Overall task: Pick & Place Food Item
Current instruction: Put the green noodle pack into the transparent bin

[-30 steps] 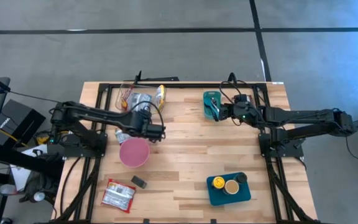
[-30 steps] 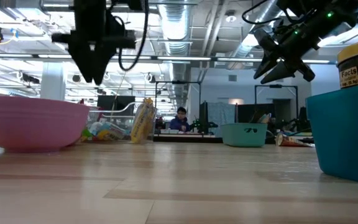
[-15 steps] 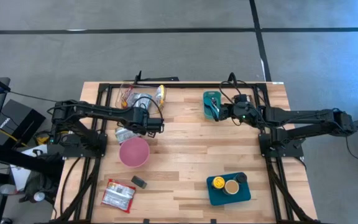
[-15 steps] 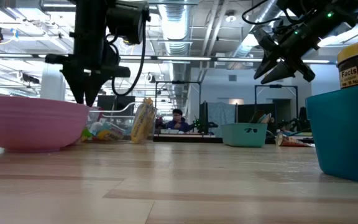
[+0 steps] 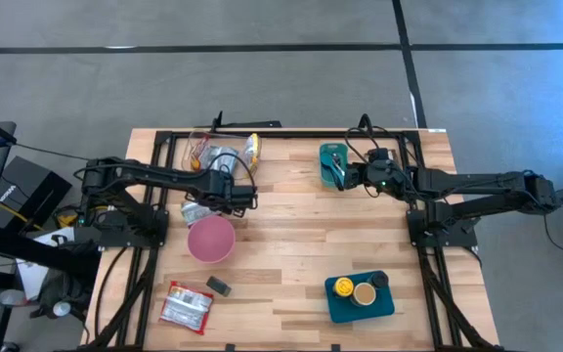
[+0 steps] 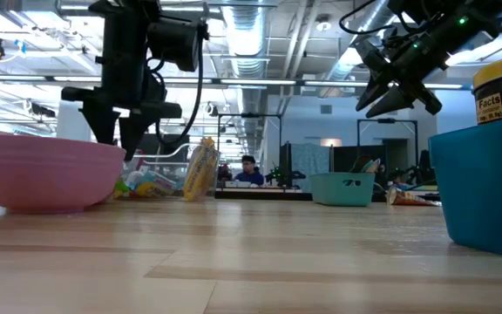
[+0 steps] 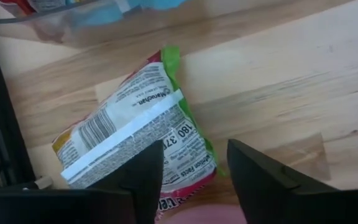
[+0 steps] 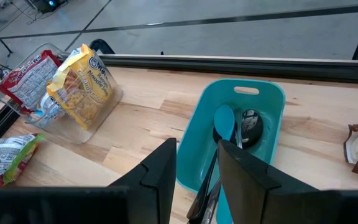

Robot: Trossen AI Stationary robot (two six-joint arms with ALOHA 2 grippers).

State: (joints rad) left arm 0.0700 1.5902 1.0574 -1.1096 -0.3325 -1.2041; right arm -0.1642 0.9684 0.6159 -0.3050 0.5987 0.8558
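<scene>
The left pincer (image 5: 245, 198) is hovering over the wooden slatted counter (image 5: 291, 249), its two dark fingers (image 7: 143, 175) standing apart with nothing between them, directly above a flat white, green and red crinkly noodle packet (image 7: 132, 134) that is lying on the wood. In the high view that packet (image 5: 196, 210) is resting just beside the round pink plastic bowl (image 5: 210, 239) and near the clear plastic bin of bagged snacks (image 5: 215, 154) at the counter's far edge. The likely step is a descent onto the packet, probably to carry it to the bowl. Several things could spoil that: the packet is lying flat, so the fingers may be sliding over the slick film and only pushing it along the wood; its near end appears to be tucked close to the bowl's rim, so a low approach could be nudging the bowl aside; and a pinch on one corner could let the limp bag swing and drop short. The right pincer (image 5: 342, 176) is waiting above the teal plastic utensil tray (image 8: 251, 132), its fingers slightly apart and empty, well clear of the left arm.
</scene>
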